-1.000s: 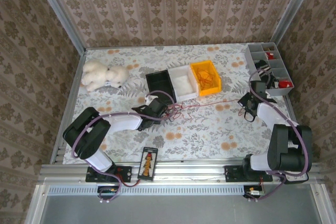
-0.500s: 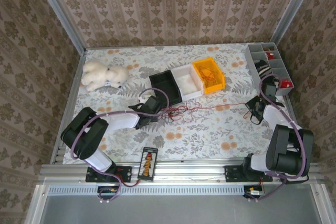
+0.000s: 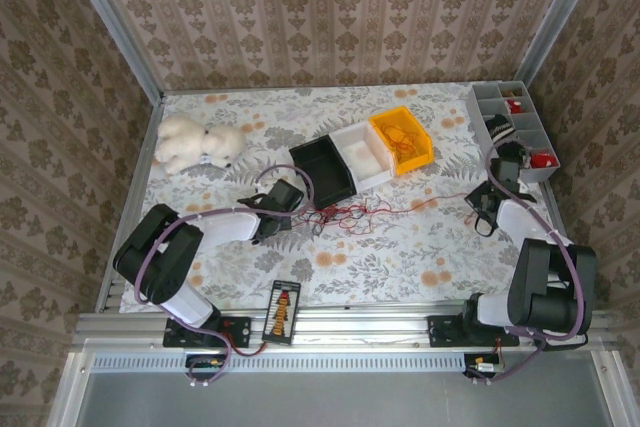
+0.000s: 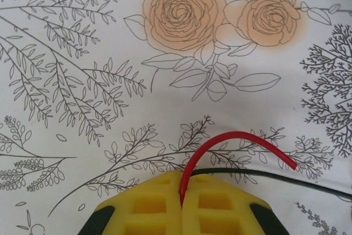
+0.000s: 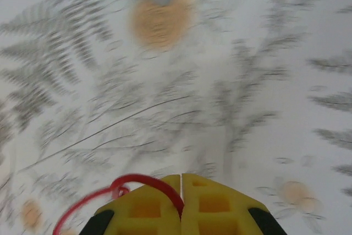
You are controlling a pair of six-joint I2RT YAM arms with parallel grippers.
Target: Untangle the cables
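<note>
Two arms work the table. Between them lie the cables (image 3: 340,215): one loose red knot with a few dark strands, just off the left gripper's (image 3: 296,211) tips, and one thin strand running from it across to the right gripper (image 3: 477,204).

Beyond the knot stand three bins in a slanted row: black (image 3: 322,169), white (image 3: 362,155) and yellow (image 3: 418,161). One plush (image 3: 195,142) lies far out to the left gripper's side, and one grey tray (image 3: 500,97) sits behind the right gripper.

The left gripper (image 4: 181,191) has its fingers (image 4: 148,205) pressed together on one red wire (image 4: 231,138), which rises from the seam and arcs over to the right. A dark strand crosses just ahead of the tips and is cut off at the frame edge.

The right wrist view is smeared by blur. There the right gripper (image 5: 181,191) also pinches a red wire (image 5: 132,182), which loops out left of the seam; its far end is cut off.

The left arm reaches low, elbow bent, wrist turned towards the knot. The right arm is folded, forearm running away from its base.
</note>
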